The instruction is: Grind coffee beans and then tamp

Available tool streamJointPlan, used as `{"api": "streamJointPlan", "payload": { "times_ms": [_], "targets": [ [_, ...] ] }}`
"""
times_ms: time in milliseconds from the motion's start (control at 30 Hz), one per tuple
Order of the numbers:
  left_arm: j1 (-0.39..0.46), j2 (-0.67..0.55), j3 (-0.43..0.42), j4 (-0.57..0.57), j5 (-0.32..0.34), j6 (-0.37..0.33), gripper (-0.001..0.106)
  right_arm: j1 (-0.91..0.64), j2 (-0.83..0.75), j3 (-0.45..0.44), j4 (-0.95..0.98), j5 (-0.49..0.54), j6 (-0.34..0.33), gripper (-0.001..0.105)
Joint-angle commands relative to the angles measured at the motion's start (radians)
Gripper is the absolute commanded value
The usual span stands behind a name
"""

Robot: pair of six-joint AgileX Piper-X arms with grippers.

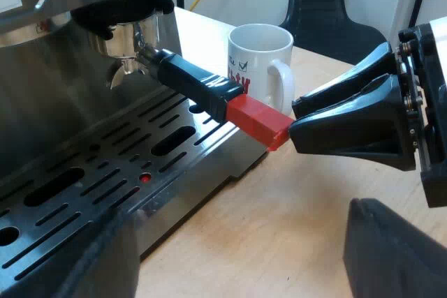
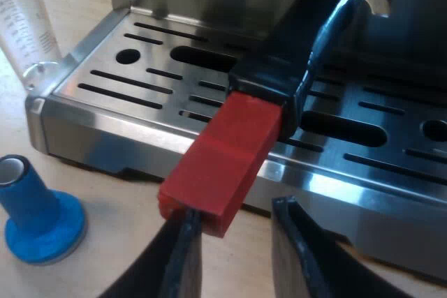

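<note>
Now the right end effector [image 2: 234, 209] stands partly open around the red handle end [image 2: 223, 162], one finger touching it.

Red-ended black handle [image 2: 253, 120], blue tamper [image 2: 38, 211], white mug [image 1: 257, 57]

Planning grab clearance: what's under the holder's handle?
The slotted drip tray lies beneath the dark handle. Its red end reaches past the tray's front edge, over the wooden table. The slots directly below the handle are not covered by it.
</note>
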Motion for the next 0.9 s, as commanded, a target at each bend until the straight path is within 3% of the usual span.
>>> {"api": "streamJointPlan", "payload": {
  "times_ms": [33,333,900],
  "targets": [
    [-0.004,0.001,0.000,-0.013,0.013,-0.006,0.064,-0.005,0.002,-0.002,-0.015,0.081,0.002,0.028],
    [-0.004,0.001,0.000,-0.013,0.013,-0.006,0.064,-0.005,0.002,-0.002,-0.013,0.265,0.002,0.028],
    [-0.004,0.001,0.000,-0.013,0.013,-0.006,0.064,0.023,-0.003,-0.002,0.051,0.209,0.001,0.032]
  ]
}}
